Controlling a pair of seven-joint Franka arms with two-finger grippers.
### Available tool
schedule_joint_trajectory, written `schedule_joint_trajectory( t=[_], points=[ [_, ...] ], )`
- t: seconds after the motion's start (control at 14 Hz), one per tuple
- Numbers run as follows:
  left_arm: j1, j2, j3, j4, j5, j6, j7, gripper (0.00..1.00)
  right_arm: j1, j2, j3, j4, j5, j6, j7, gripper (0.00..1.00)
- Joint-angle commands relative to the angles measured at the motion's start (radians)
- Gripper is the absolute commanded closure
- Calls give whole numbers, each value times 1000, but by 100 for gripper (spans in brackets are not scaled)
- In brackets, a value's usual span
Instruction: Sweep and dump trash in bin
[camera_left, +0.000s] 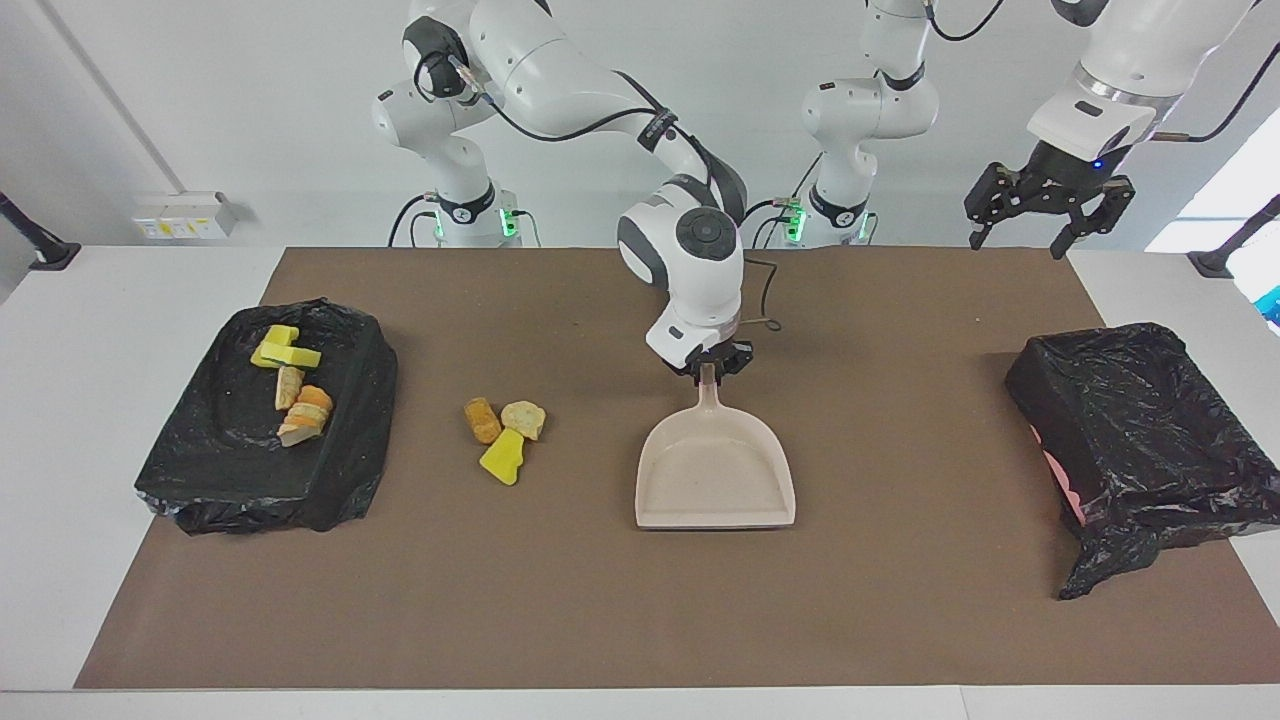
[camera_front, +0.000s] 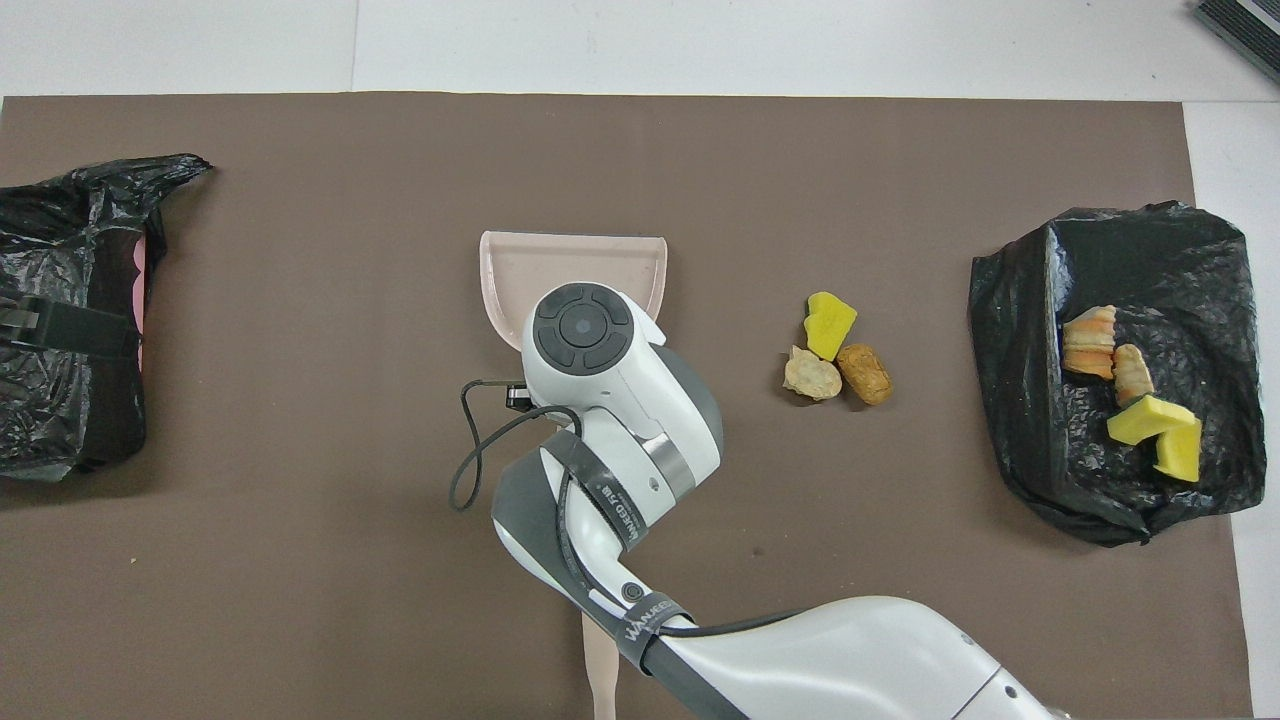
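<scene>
My right gripper (camera_left: 709, 366) is shut on the handle of the empty beige dustpan (camera_left: 715, 480), held low at the middle of the brown mat with its mouth pointing away from the robots. In the overhead view the right arm's wrist covers the grip and only the dustpan's (camera_front: 570, 265) mouth end shows. Three loose trash chunks (camera_left: 503, 436) lie together on the mat toward the right arm's end, apart from the dustpan; they show as trash chunks (camera_front: 835, 352) from above. Several more chunks (camera_left: 293, 385) rest on the black-bagged bin (camera_left: 230, 450) there. My left gripper (camera_left: 1045, 208) waits open, raised.
A second black-bagged bin (camera_left: 1140, 420) sits at the left arm's end of the mat. A beige brush handle (camera_front: 598, 672) lies near the robots' edge, partly under the right arm. The brown mat (camera_left: 900, 600) covers most of the white table.
</scene>
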Motion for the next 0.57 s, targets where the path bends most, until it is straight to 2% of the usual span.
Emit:
schedule_joint_trajectory(
  t=[0.0, 0.07, 0.21, 0.5],
  points=[
    [10, -1, -7, 17, 18, -29, 5, 0, -11, -1, 1, -5, 13, 18, -31, 12],
    [5, -1, -7, 18, 18, -30, 5, 0, -4, -4, -1, -3, 10, 9, -29, 0],
    [0, -1, -7, 15, 17, -33, 3, 0, -3, -11, -1, 2, 11, 6, -29, 0],
    [2, -7, -7, 8, 15, -30, 2, 0, -40, -109, -2, -9, 17, -83, -32, 0]
  ],
)
